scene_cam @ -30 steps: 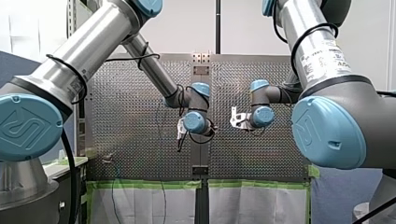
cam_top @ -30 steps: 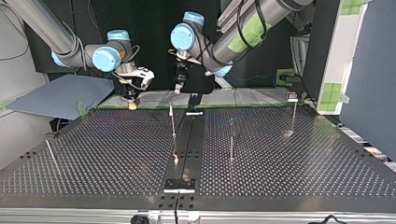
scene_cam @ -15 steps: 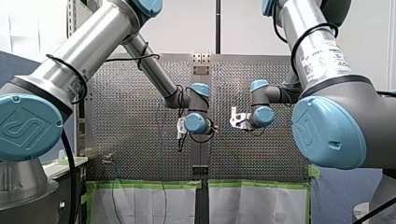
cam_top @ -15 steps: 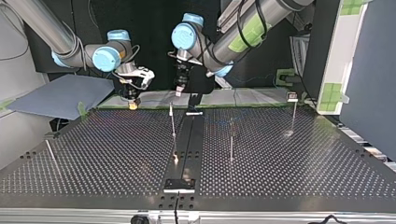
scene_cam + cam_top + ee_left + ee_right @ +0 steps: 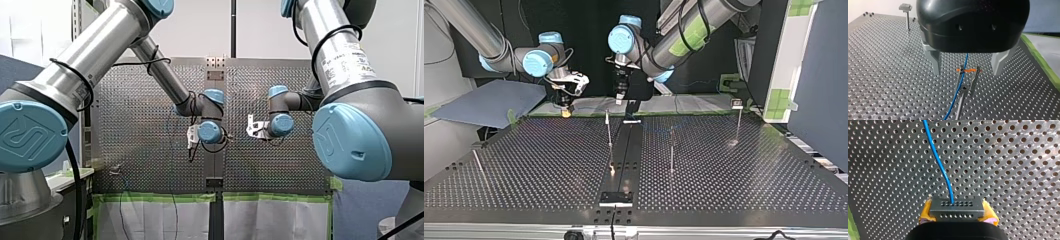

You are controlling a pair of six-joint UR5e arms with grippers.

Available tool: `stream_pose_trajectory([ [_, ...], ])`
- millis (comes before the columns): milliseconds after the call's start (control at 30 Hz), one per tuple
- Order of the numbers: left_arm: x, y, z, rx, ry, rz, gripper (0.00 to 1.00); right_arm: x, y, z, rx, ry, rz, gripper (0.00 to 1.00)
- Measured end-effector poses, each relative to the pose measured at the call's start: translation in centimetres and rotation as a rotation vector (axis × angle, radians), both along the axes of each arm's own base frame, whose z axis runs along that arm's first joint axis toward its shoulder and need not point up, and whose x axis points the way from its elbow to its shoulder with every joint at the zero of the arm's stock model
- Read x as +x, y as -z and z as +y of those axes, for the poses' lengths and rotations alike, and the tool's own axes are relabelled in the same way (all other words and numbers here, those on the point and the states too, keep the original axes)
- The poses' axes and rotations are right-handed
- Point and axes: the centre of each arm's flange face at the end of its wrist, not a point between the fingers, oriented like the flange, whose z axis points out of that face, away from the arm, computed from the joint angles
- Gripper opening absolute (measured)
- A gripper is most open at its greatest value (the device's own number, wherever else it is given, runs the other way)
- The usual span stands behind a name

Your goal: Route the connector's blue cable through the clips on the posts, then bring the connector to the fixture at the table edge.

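left jaws slightly further right in top view, wide astride blue cable (image 5: pixel 961 80)

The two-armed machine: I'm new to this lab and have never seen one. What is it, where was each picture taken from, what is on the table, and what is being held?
These are two robot arms over a perforated table. The front view looks from behind them. The top view faces them from across the table, so the sides swap. The other two pictures come from cameras on the wrists. Thin posts stand on the table. My right gripper, with yellow pads, is shut on a dark connector, from which the blue cable runs. My left gripper is open, straddling the blue cable, with a forked clip beyond the fingers.
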Motion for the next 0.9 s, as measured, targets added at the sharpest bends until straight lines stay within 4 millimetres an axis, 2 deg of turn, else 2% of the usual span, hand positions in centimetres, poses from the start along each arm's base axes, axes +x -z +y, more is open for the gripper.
stream_pose_trajectory([
  [267,0.1,0.0,0.2,0.0,-0.004,0.004,0.98,0.0,0.0,0.0,0.0,0.0,0.0,0.0],
  [467,-0.7,0.1,0.9,0.021,-0.017,0.034,0.98,-0.2,0.0,-0.1,0.002,0.004,-0.003,0.0],
  [900,-2.9,-2.8,2.2,-0.136,0.056,0.004,0.98,-1.2,0.0,-0.8,0.004,0.027,-0.003,0.0],
])
